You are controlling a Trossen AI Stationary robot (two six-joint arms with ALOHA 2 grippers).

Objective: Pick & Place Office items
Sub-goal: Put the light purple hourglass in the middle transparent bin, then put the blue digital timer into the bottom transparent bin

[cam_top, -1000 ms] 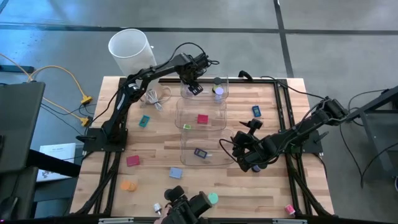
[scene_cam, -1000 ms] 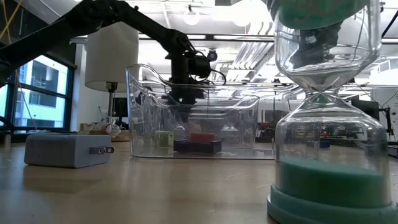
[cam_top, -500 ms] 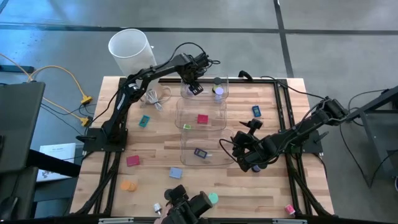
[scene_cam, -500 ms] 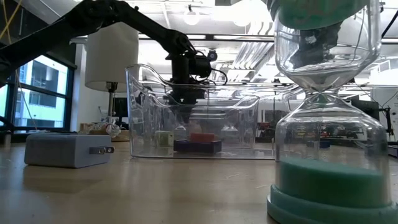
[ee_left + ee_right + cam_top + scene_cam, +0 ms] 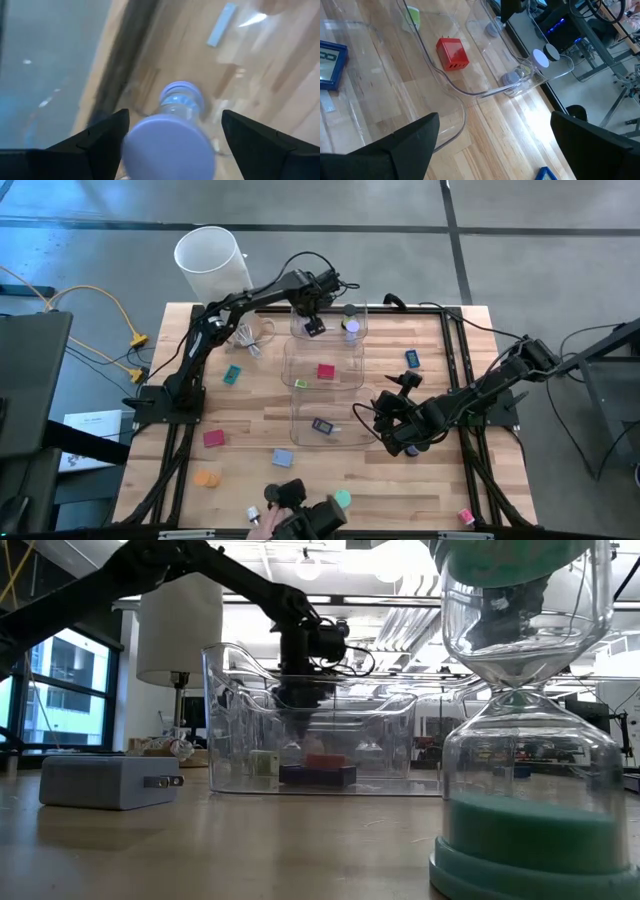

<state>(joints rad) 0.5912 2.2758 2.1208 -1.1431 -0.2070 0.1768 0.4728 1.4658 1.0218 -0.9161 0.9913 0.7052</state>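
Lavender disc (image 5: 167,143) sat between spread fingers of left gripper (image 5: 312,320) over far bin (image 5: 296,332), apparently just released there; right gripper (image 5: 392,423) waited open beside near bin.

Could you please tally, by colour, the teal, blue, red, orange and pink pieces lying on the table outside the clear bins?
Teal: 2, teal block, teal round piece
Blue: 2, dark blue piece, pale blue block
Red: 1, red block
Orange: 1, orange disc
Pink: 1, pink piece
Total: 7
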